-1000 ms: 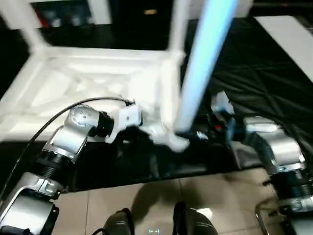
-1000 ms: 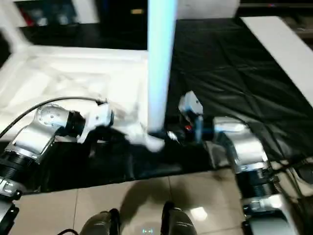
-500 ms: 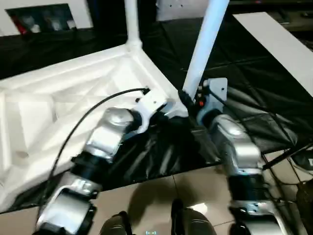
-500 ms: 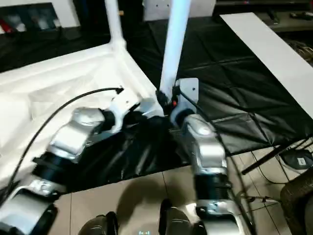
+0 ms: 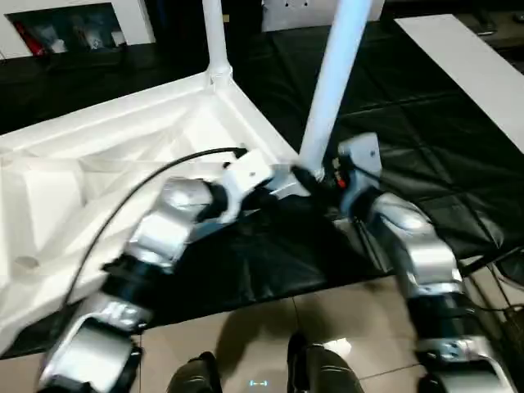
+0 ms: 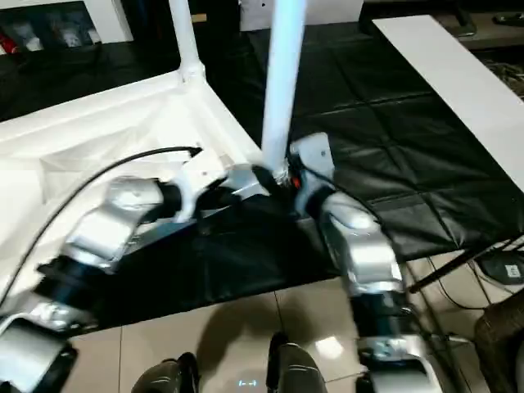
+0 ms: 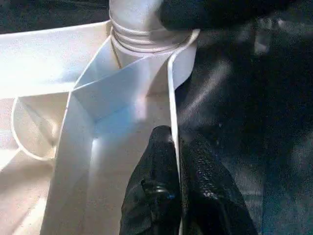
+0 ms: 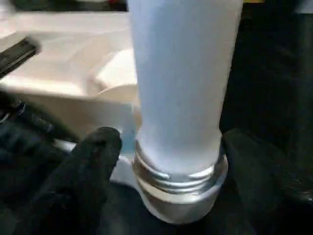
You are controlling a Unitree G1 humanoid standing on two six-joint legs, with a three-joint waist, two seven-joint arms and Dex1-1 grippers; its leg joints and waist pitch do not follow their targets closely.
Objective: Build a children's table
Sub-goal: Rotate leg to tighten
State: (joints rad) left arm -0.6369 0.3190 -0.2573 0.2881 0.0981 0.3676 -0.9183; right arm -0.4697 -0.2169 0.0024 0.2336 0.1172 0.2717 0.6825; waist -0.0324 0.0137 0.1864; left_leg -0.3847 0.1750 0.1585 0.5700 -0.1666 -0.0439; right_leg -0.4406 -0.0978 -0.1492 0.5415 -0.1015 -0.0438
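The children's table (image 5: 123, 147) lies upside down on the black cover, its ribbed underside facing up. One white leg (image 5: 332, 82) stands in the near corner socket (image 8: 178, 196), and another leg (image 5: 213, 37) rises from the far corner. My left gripper (image 7: 176, 139) is shut on the thin rim wall of the table top, just beside the near socket. My right gripper (image 8: 173, 147) is open. Its black fingers (image 8: 98, 161) stand on either side of the near leg's base, slightly apart from it.
The black-covered work table (image 5: 426, 123) stretches away to the right, with a white board (image 5: 467, 57) at its far right. Its front edge runs just below my forearms, and tiled floor (image 5: 344, 319) lies on my side of it. Dark shelving stands behind the table.
The children's table has shifted over the last second. My right gripper's fingers have spread away from the near leg's base. The left gripper keeps its hold on the rim.
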